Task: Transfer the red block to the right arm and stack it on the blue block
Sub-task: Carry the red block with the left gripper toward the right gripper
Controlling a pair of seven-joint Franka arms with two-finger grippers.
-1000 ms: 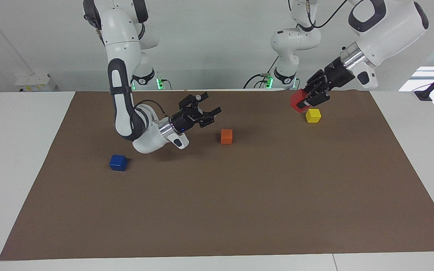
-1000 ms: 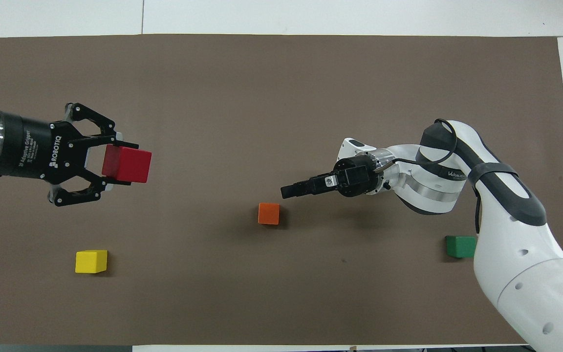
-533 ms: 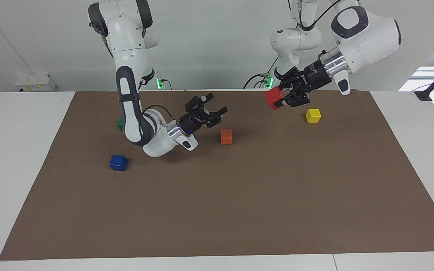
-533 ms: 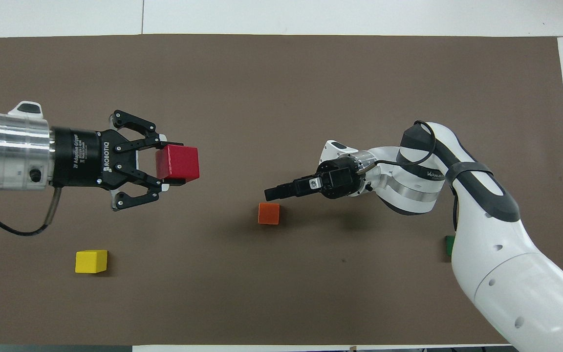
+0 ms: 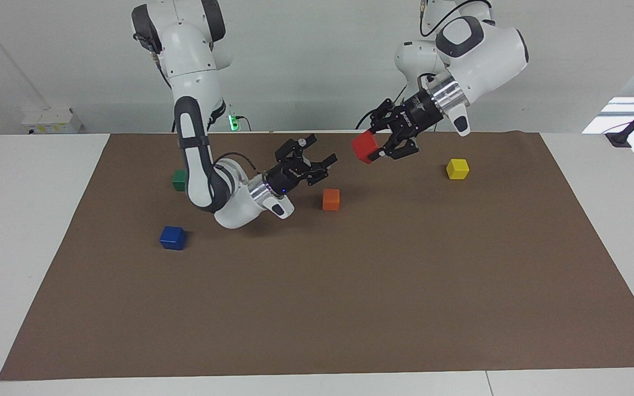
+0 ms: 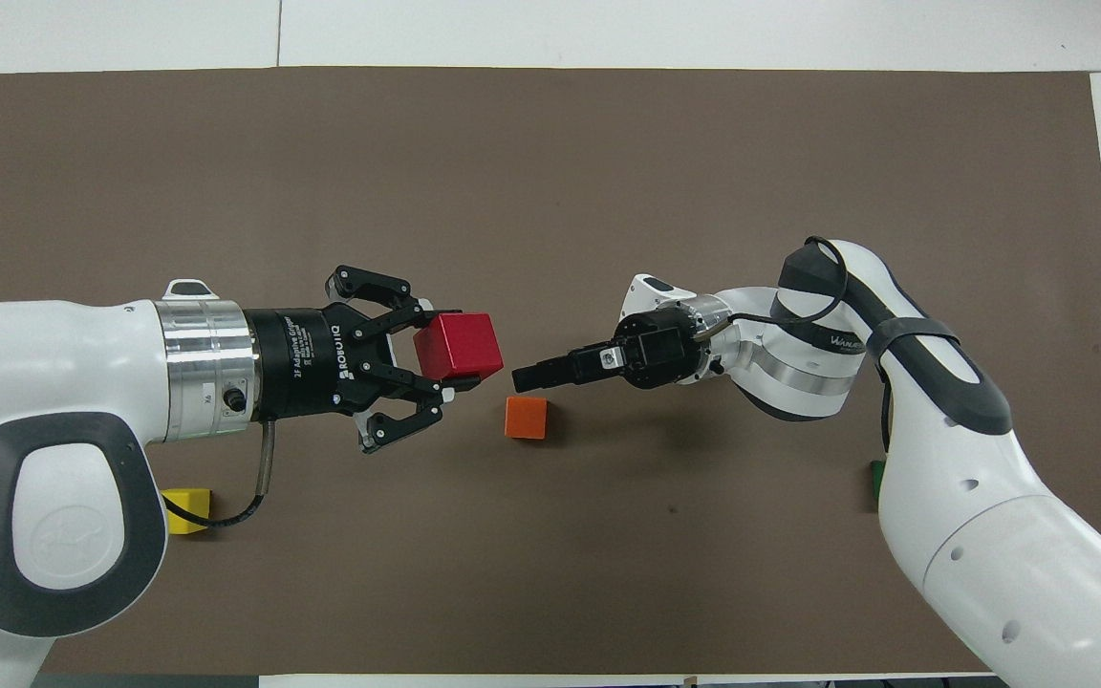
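My left gripper (image 5: 373,148) is shut on the red block (image 5: 365,147) and holds it in the air over the middle of the mat, tilted. In the overhead view the left gripper (image 6: 457,350) and the red block (image 6: 458,346) point at my right gripper (image 6: 524,377), a short gap apart. My right gripper (image 5: 321,149) is open and empty, raised above the orange cube, facing the red block. The blue block (image 5: 173,237) sits on the mat toward the right arm's end, farther from the robots than the right arm's elbow. The overhead view hides it under the right arm.
An orange cube (image 5: 331,199) (image 6: 526,418) lies on the brown mat (image 5: 350,302) under the two grippers. A yellow cube (image 5: 457,169) (image 6: 189,506) lies toward the left arm's end. A green cube (image 5: 179,179) lies near the right arm's base.
My left gripper has carried the red block from above the yellow cube toward the table's middle. My right gripper has edged toward it, staying open.
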